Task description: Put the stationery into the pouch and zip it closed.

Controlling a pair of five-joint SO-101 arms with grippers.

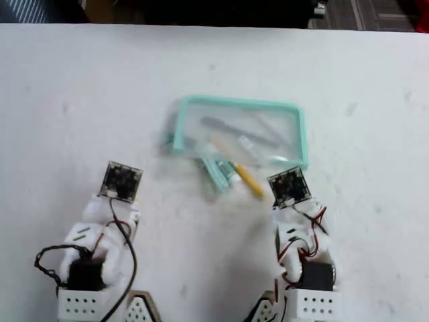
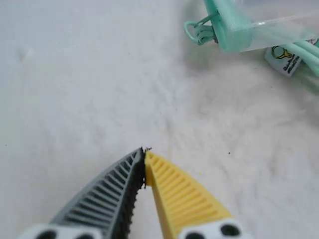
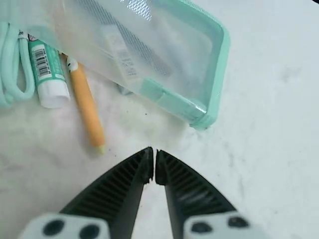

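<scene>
On the white table (image 1: 80, 94), about midway between the two arms and a little farther out, lies the pouch (image 1: 236, 129), clear with a mint-green border, flat and with its long side across the table. Through its clear wall show a long grey thing and a small white one, too blurred to name.

Along the pouch's near edge some stationery lies on the table. A yellow pen (image 3: 87, 110) lies at a slant, one end at the pouch's edge and its tip pointing toward the right arm. Just beside it is a white glue stick (image 3: 47, 74) with a green label, and next to that a mint-green cord (image 3: 12, 69) in loops. Whether any of these reach into the pouch I cannot tell.

Near the left corner of the pouch a mint-green zip pull (image 2: 196, 31) sticks out from the border.

The left gripper (image 2: 144, 158), one finger grey and one yellow, is closed with its tips touching and nothing between them; it sits over bare table, well apart from the pouch's corner. The right gripper (image 3: 153, 162), with black fingers, is closed to a slim gap and holds nothing; it sits near the pen's tip and the pouch's right near corner, touching neither.
</scene>
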